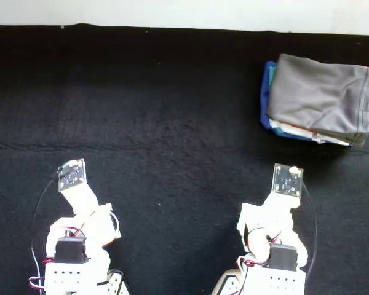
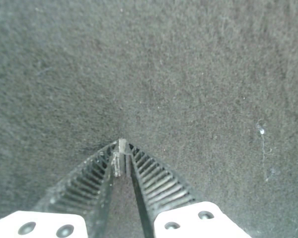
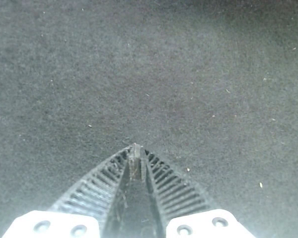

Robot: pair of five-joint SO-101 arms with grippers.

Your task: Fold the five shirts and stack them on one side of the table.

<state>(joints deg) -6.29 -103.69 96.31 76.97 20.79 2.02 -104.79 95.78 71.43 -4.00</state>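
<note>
While both arms sit folded back at the near edge of the table, one arm (image 1: 80, 230) by the near left corner and the other arm (image 1: 272, 236) towards the near right, each tips its wrist down over the black cloth (image 1: 172, 123) that covers the table top. (Looking from above I cannot say which arm is which, since both wrist cameras look down on the same dark felt.) Red and black wires loop around the two bases.

Seen from its own wrist, the left gripper (image 2: 121, 148) has its two ribbed black fingers (image 2: 161, 181) drawn together until the tips meet, with no cloth caught between them. The point of the claw aims at bare felt; whether it touches the surface I cannot tell. The right gripper (image 3: 135, 151) looks much the same: its ribbed fingers (image 3: 171, 191) are pressed tip to tip, gripping nothing, over a patch of felt speckled with pale lint.

Farther back, well apart from both arms, the stack of folded shirts (image 1: 313, 104) lies at the far right of the table. A grey shirt (image 1: 323, 95) is on top, folded to a rough rectangle and lying slightly askew. A white layer (image 1: 298, 131) peeks out along its near edge, a blue shirt (image 1: 265, 117) sticks out at the left side, and a sliver of teal (image 1: 270, 72) shows at the far left corner. How many layers there are I cannot count. Beyond the cloth's far edge runs a pale wall (image 1: 172, 12).
</note>
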